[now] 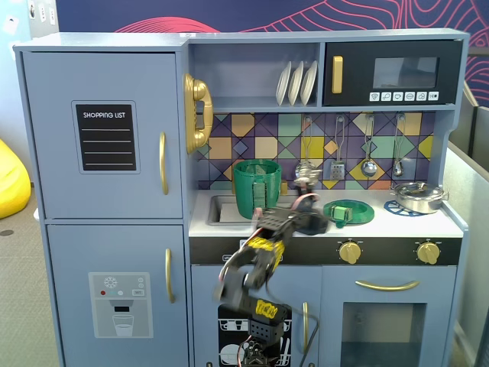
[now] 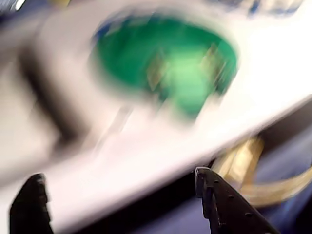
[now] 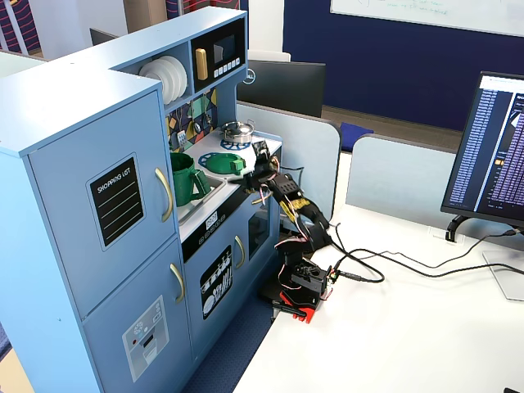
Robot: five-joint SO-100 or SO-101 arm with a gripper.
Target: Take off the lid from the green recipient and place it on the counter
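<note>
The gripper sits at the counter's front edge, its two fingers spread wide with nothing between them, as the blurred wrist view shows. Just beyond it the lid lies flat on the counter, knob up, clear of the fingers. Left of the lid in a fixed view, the recipient stands upright and uncovered by the sink. A silver pot rests far right.
</note>
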